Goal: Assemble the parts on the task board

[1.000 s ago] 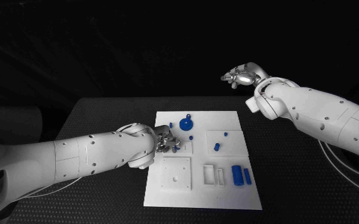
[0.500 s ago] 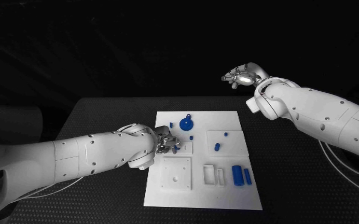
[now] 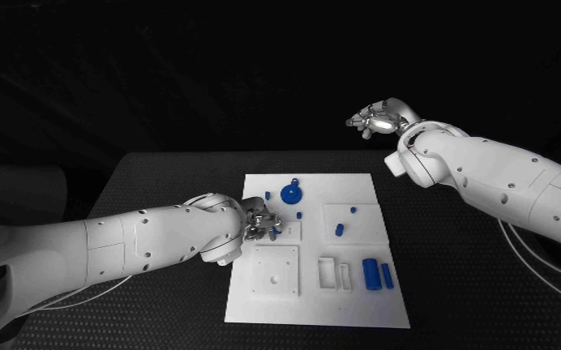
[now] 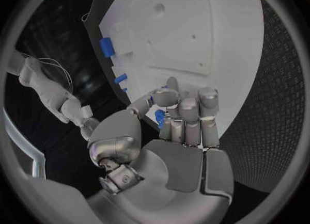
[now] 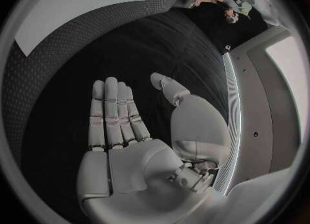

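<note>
A: What has moved since a second ago?

B: Nothing that I can make out. Both arms and every blue piece sit where they sat in the earlier head views.

A: The left hand (image 3: pixel 262 225), then?

B: It is low over the left part of the task board (image 3: pixel 351 301), its fingers curled together. The left wrist view shows a small blue part (image 4: pixel 159 116) pinched between the thumb and the fingertips (image 4: pixel 208 96), so it grips that piece just above the white plate.

A: And the right hand (image 3: pixel 376 121)?

B: Raised well beyond the far right corner of the board, away from all the parts. In the right wrist view its fingers (image 5: pixel 111 111) lie straight and side by side, the thumb apart, palm bare: it holds nothing.

A: Where are the other pieces?

B: A round blue disc part (image 3: pixel 291 196) lies near the far edge of the board. Two small blue pegs (image 3: pixel 339 228) stand toward the middle right. Two blue cylinders (image 3: pixel 376 273) lie side by side near the right edge, just beside the white rectangular frames (image 3: pixel 335 274). A white square block (image 3: pixel 277 271) sits on the near left.
</note>
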